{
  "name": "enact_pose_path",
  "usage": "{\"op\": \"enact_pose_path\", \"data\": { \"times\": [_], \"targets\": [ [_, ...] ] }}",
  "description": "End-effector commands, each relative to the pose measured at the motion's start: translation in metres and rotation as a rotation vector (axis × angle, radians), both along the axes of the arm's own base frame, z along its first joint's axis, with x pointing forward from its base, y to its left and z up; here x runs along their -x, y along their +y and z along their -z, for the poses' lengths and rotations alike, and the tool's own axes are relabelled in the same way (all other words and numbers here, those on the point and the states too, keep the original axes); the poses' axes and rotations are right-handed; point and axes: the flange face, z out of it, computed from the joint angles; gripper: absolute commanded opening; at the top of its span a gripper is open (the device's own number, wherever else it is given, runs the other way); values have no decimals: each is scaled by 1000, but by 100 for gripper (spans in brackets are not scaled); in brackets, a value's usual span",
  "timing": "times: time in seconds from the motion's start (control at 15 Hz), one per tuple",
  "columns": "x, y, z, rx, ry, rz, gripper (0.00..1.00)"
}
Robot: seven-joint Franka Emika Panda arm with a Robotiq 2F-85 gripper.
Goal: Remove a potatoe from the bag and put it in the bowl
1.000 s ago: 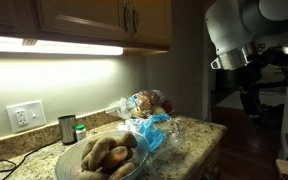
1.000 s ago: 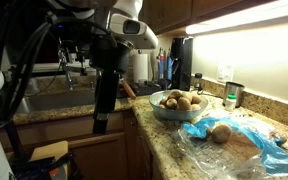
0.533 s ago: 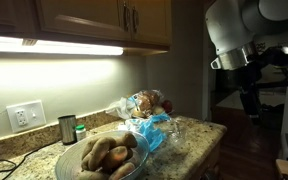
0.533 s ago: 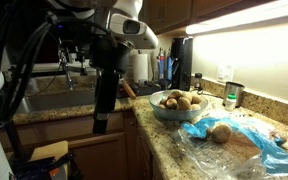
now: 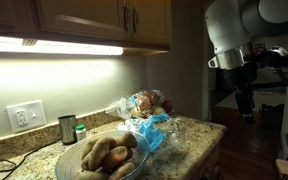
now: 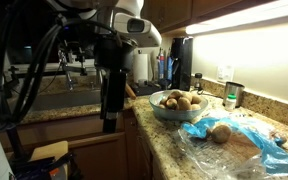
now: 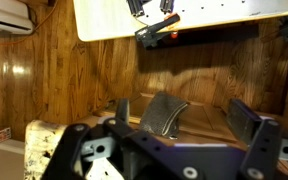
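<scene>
A glass bowl [image 5: 132, 165] [image 6: 160, 112] on the granite counter holds several potatoes [image 5: 104, 156] [image 6: 177, 101]. A clear and blue plastic bag [image 5: 156, 128] [image 6: 246, 141] lies beside it with potatoes inside [image 5: 150, 103] [image 6: 220, 132]. My gripper [image 5: 247, 108] [image 6: 109, 122] hangs off the counter's end, well away from bag and bowl, pointing down. In the wrist view its fingers [image 7: 188, 120] stand wide apart with nothing between them. Neither bag nor bowl shows in the wrist view.
A metal cup [image 5: 67, 128] [image 6: 232, 95] stands by the wall. A sink and faucet [image 6: 69, 78] lie behind the arm. Wood cabinets [image 5: 104, 22] hang above the counter. A grey cloth item [image 7: 164, 113] lies on wood below the wrist.
The arm has shifted slightly toward the counter's end. Bag, bowl and potatoes have not moved.
</scene>
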Motion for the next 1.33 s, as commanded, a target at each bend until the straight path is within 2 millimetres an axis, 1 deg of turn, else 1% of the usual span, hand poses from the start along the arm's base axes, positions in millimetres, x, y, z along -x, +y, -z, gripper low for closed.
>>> {"op": "enact_pose_path", "data": {
  "times": [0.0,0.47,0.53,0.8,0.93,1.0,1.27],
  "targets": [
    [-5,-5,2,50,-68,-30,100],
    [-20,-11,-2,116,-281,-87,100],
    [-33,-14,-11,129,-306,-92,100],
    [-45,-23,-18,172,-415,-90,100],
    [-46,-28,-16,194,-423,-73,100],
    [-43,-21,-20,159,-406,-97,100],
    [-44,-21,-18,159,-403,-96,100]
  ]
}}
